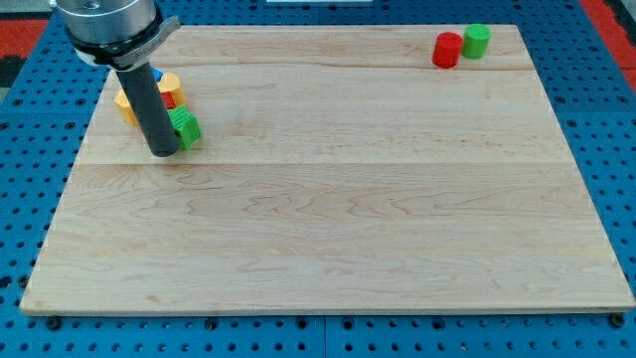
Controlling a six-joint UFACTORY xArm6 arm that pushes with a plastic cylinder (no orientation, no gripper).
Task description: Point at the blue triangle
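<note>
A cluster of blocks sits at the view's upper left of the wooden board. A sliver of a blue block shows there, mostly hidden behind my rod, so its shape cannot be made out. Around it are a yellow block, a red block, an orange-yellow block and a green block. My tip rests on the board just left of the green block, touching or nearly touching it, below the blue block.
A red cylinder and a green cylinder stand side by side at the view's upper right. A blue pegboard surrounds the board.
</note>
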